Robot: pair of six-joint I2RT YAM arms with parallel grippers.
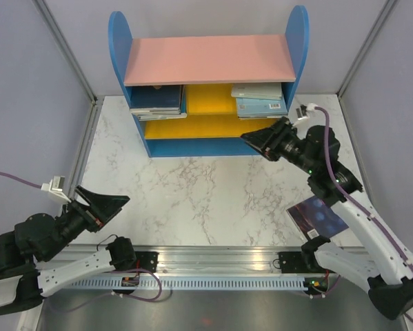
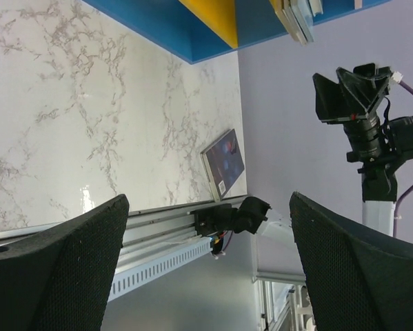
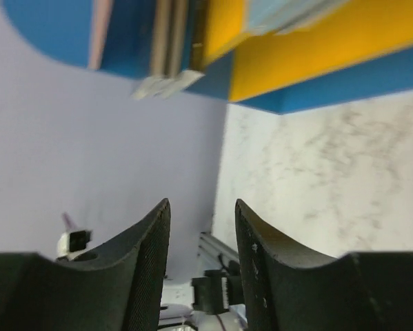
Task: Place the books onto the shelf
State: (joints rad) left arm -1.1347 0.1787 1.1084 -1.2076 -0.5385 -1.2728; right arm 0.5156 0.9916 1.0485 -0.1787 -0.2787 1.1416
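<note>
Hovering over the near left of the worktop (image 1: 192, 186), the left tool (image 2: 209, 203) is spread wide with nothing between its fingers. On the near right, a navy book (image 1: 315, 215) lies flat on the marble, just beside the right arm and well apart from the shelf (image 1: 209, 146). Farther back, the right tool (image 3: 203, 203) points at the shelf's right front, its fingers a little apart and pinching nothing. Under the pink top board (image 1: 209, 61), a left stack of books (image 1: 156, 100) lies flat at one end of the yellow board and a right stack of books (image 1: 261, 100) at the other, with yellow showing between them.
</note>
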